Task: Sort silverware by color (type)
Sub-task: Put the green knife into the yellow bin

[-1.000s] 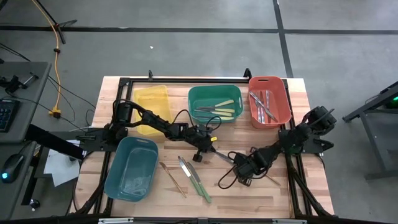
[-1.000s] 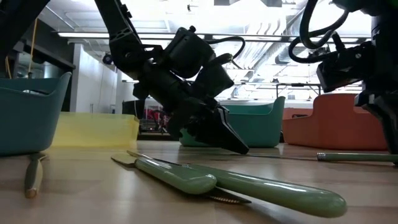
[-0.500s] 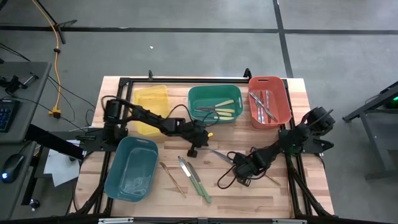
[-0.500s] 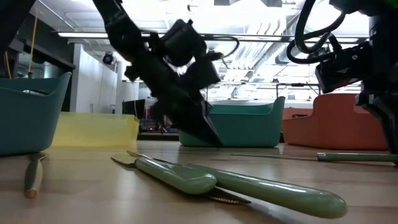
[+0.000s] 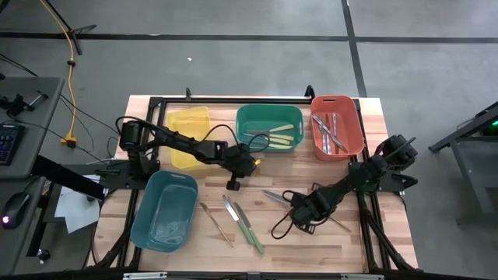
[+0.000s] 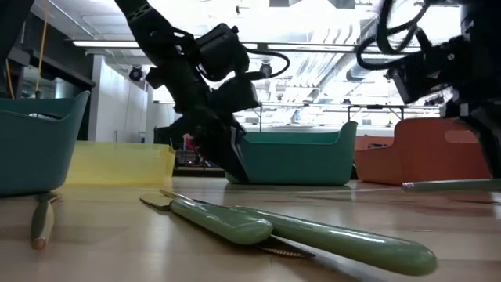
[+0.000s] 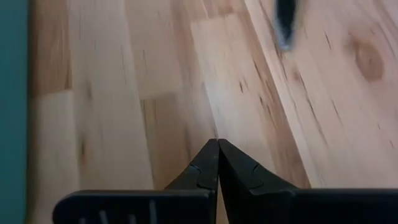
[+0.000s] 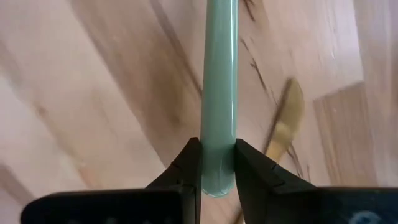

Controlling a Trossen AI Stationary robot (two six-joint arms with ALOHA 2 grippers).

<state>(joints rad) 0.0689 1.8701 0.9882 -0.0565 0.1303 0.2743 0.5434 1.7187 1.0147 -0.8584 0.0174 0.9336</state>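
High view: green utensils beside teal bin.

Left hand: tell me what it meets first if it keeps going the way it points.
Probably bare table. The left hand, shut and empty, points down at the wood between the green bin and the loose utensils; depth is uncertain.

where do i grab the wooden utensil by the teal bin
Mid-handle, from straight above, fingers across its width. The wooden utensil lies flat and slanted, thin all along, with free space on both sides between the teal bin and the green utensils.
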